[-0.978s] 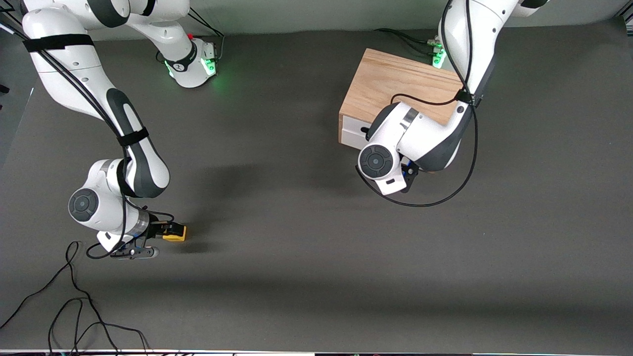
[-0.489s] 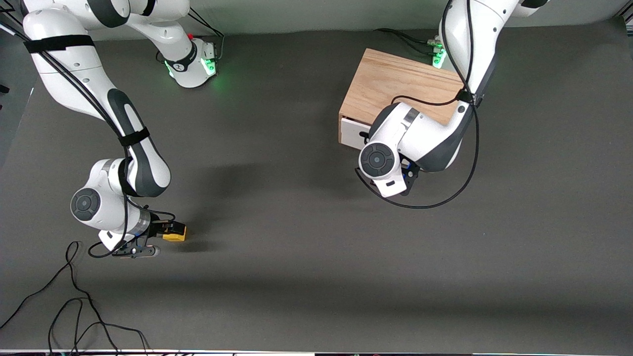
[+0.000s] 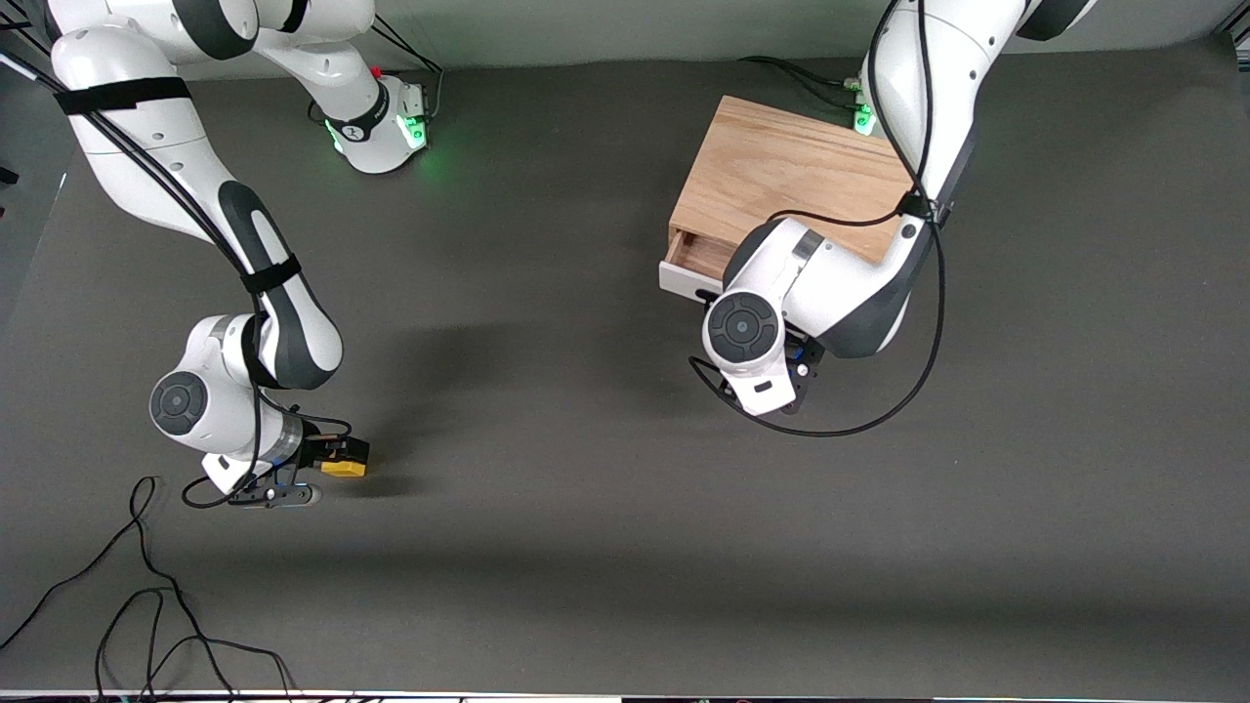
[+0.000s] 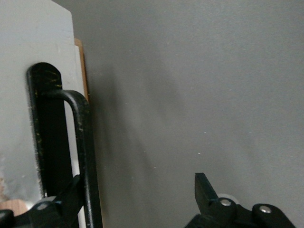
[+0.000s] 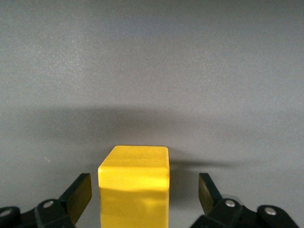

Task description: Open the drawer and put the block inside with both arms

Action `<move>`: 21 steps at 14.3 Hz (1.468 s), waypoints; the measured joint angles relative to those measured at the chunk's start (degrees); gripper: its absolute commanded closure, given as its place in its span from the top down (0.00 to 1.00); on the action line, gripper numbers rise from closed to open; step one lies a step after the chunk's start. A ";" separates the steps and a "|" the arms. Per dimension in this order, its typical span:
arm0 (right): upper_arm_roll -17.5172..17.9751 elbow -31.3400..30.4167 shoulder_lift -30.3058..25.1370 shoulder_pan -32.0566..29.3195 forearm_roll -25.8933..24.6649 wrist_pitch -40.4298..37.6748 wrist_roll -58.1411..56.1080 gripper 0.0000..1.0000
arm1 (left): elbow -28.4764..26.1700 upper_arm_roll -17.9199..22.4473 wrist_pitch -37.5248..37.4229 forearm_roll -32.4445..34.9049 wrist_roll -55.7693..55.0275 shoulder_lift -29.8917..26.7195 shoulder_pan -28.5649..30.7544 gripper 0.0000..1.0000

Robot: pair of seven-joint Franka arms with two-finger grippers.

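The drawer [image 3: 684, 281] stands partly pulled out of the light oak box [image 3: 791, 176], and a strip of its wood interior [image 3: 700, 252] shows. In the left wrist view my left gripper [image 4: 137, 183] is open, with one finger tucked between the black bar handle [image 4: 84, 142] and the white front panel [image 4: 28, 42]. In the front view the left wrist hides that gripper. The yellow block [image 3: 344, 468] lies on the mat toward the right arm's end. My right gripper [image 5: 145, 183] is open astride the block [image 5: 134, 187], with a gap at each finger.
The table top is a dark grey mat [image 3: 586, 508]. Loose black cables [image 3: 146, 605] lie near the front edge at the right arm's end. A cable loop [image 3: 859, 415] hangs from the left wrist over the mat.
The drawer has slid out of the box toward the front camera, and the left hand moved with it. The right hand has shifted slightly at the block.
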 measured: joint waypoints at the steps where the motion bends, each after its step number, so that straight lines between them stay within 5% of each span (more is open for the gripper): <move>1: 0.00 0.00 0.15 0.00 0.00 0.17 0.00 1.00 | 0.51 0.00 0.50 0.24 0.00 0.30 0.00 1.00; 10: 0.00 0.00 0.38 0.00 0.00 0.26 0.00 0.99 | 1.63 0.10 10.07 2.34 -0.02 1.25 0.03 1.00; 15: -0.02 0.00 0.38 -0.01 0.00 0.26 -0.01 0.75 | 3.62 1.03 16.51 2.59 -0.04 1.97 0.09 1.00; 21: -0.04 -0.02 0.40 -0.01 0.00 0.26 -0.02 0.61 | 10.66 1.50 16.29 5.49 0.54 1.62 1.13 1.00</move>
